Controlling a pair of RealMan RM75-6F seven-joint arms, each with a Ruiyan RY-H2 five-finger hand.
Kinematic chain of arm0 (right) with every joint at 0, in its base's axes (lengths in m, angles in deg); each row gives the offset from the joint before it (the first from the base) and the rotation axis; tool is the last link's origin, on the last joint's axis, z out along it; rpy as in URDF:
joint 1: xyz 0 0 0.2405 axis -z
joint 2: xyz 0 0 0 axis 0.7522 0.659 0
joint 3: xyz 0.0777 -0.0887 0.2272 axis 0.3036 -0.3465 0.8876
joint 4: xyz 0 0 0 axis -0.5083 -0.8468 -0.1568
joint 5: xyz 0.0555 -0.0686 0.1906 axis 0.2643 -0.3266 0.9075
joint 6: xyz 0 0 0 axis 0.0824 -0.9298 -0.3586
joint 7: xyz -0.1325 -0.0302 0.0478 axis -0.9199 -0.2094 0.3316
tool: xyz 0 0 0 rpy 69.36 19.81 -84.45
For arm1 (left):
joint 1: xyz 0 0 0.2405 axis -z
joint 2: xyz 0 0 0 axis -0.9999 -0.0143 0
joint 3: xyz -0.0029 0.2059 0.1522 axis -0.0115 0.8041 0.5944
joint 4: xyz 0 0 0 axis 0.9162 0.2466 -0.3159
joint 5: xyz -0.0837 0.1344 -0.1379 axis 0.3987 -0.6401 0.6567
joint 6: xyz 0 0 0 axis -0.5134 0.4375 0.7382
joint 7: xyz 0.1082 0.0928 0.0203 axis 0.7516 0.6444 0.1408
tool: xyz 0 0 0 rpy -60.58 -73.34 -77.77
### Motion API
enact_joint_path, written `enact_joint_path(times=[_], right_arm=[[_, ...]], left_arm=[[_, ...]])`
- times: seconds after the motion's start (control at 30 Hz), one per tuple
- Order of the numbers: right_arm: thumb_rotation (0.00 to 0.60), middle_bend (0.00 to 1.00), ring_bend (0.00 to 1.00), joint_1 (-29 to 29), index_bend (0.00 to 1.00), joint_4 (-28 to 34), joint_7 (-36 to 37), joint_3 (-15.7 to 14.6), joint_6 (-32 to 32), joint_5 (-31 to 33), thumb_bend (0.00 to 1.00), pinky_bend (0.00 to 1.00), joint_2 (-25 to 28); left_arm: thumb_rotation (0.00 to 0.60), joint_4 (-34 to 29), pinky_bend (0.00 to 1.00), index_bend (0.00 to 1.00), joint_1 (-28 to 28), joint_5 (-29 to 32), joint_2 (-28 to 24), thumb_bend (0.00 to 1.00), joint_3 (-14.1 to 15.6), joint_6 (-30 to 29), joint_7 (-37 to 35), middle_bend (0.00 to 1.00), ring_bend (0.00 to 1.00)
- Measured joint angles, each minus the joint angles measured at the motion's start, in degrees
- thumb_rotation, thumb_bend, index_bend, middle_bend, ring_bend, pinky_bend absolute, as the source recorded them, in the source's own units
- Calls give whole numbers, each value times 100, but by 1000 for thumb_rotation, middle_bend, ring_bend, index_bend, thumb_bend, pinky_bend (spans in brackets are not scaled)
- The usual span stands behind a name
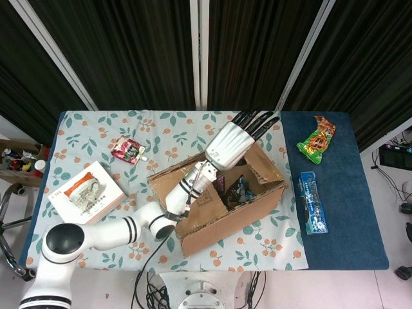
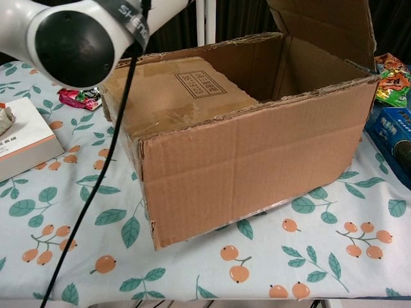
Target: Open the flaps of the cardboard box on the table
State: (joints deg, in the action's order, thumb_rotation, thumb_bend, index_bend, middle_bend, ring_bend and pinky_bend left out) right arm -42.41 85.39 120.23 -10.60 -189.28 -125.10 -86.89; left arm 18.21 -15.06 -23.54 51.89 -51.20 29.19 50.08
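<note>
A white printed carton [image 1: 85, 194] lay at the desk's [image 1: 96, 129] left, "SHENG…" lettering showing on the arm. The left robot hand [image 1: 235, 140], fingers straight and apart, pressed the raised right flap [image 2: 324, 25] of the corrugated brown cardboard box [image 2: 257, 160] at mid-desk. Two snack packets [image 1: 316, 139] lay right.

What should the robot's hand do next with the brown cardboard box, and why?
Probably shift the left hand back to the flap still lying flat on the brown cardboard box and lift it. The right-side flap already stands upright, so half the top remains covered.
</note>
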Motion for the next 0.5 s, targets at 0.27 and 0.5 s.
enact_joint_path(times=[0.27, 0.5], right_arm=[[600, 0, 0, 17, 0, -154, 325, 50, -26, 12, 176, 0, 51], [600, 0, 0, 83, 0, -276, 544, 81, -145, 17, 176, 0, 55]], left_arm=[[600, 551, 188, 13, 884, 53, 442, 23, -350, 14, 216, 25, 51], [600, 1607, 158, 0, 1679, 101, 995, 23, -527, 81, 207, 0, 15]])
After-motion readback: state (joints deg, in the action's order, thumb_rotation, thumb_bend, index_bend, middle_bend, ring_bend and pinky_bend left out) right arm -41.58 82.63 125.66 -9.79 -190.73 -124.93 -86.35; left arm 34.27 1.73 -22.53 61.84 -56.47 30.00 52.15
